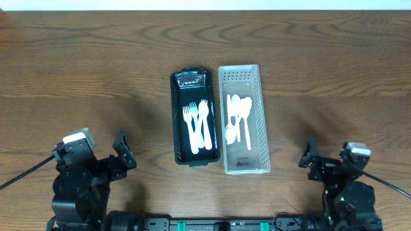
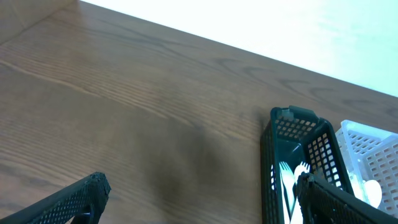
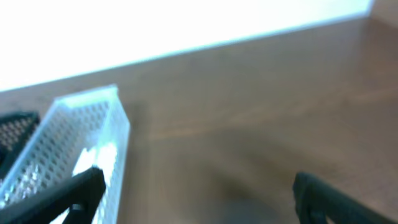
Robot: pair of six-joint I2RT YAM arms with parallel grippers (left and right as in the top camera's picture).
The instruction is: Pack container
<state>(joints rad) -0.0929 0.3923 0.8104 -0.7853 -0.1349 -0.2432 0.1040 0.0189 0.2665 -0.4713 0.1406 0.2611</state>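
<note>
bench (image 1: 77, 64): dark wood grain; it carries two containers near its middle and an arm at each end of the near edge.
left arm (image 1: 80, 183): by the near edge, towards the left corner, well apart from the containers; jaws spread wide, holding nothing.
right arm (image 1: 347, 186): by the near edge, towards the right corner, also well apart; jaws spread wide, holding nothing.
white container (image 1: 239, 69): perforated walls, long sides running from near edge to far edge, just right of the black one.
black container (image 1: 173, 122): perforated too, parallel and just beside the white one.
spoons (image 1: 239, 117): white, lying lengthwise in the white container.
forks (image 1: 199, 125): white, lying lengthwise in the black container.
</note>
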